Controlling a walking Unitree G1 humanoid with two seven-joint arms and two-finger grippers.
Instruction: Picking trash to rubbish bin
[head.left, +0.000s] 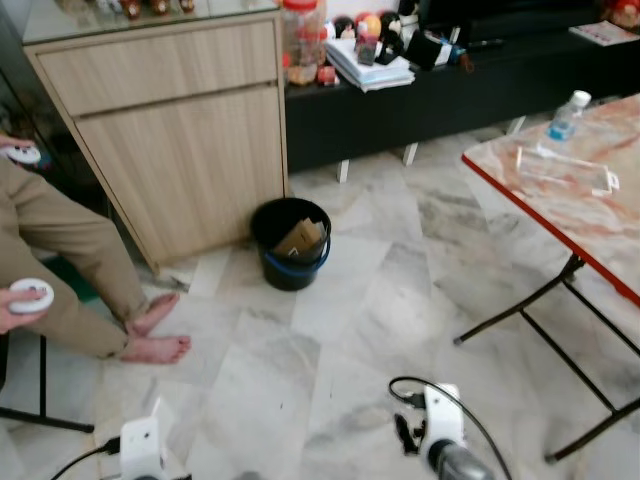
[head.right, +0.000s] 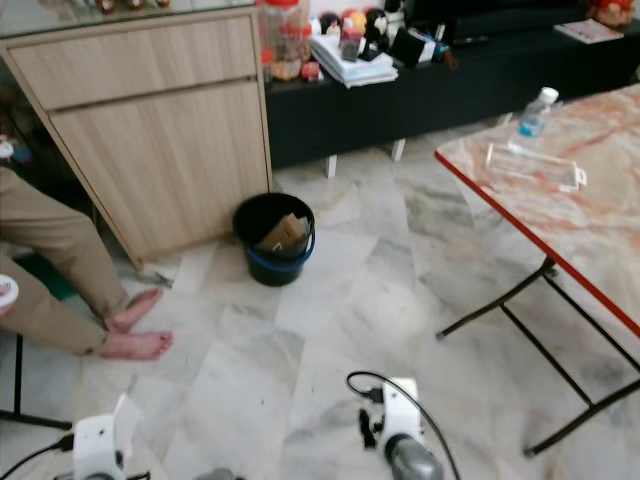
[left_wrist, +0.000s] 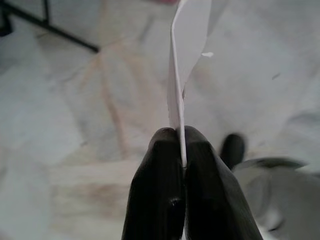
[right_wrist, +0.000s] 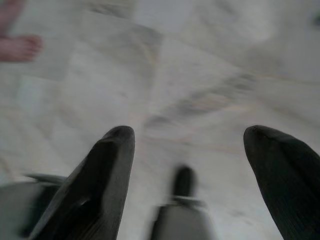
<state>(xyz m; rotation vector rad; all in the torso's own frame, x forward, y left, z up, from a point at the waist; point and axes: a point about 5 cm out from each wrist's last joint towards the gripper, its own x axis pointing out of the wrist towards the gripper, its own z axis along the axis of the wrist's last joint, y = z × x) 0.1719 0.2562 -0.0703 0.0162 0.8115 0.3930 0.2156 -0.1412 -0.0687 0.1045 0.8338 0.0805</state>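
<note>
Part way through, by the look of it: left gripper (left_wrist: 181, 150) clamped tight on a thin white scrap of paper (left_wrist: 187, 55), pinched edge-on between the two black fingers and sticking out past their tips, above marble floor (head.left: 380, 300). Same scrap poking up beside the left wrist low in the head views. Right gripper (right_wrist: 189, 145) spread wide and carrying nothing, hanging over bare tile. Black rubbish bin (head.left: 290, 243) well ahead, standing on the floor just beside the corner of the wooden cabinet (head.left: 180, 130), with a brown cardboard piece (head.left: 301, 239) already lying inside. So, pick-up seemingly done; carrying and dropping not yet done. Remaining, as a judgement: closing the gap to the bin, bringing the left arm over its rim, letting go. Worth noting along the route: a seated person's bare feet (head.left: 155, 330) near the cabinet, to the left of the bin, and a folding table (head.left: 560, 190) with a water bottle (head.left: 566, 115) off to the right.
</note>
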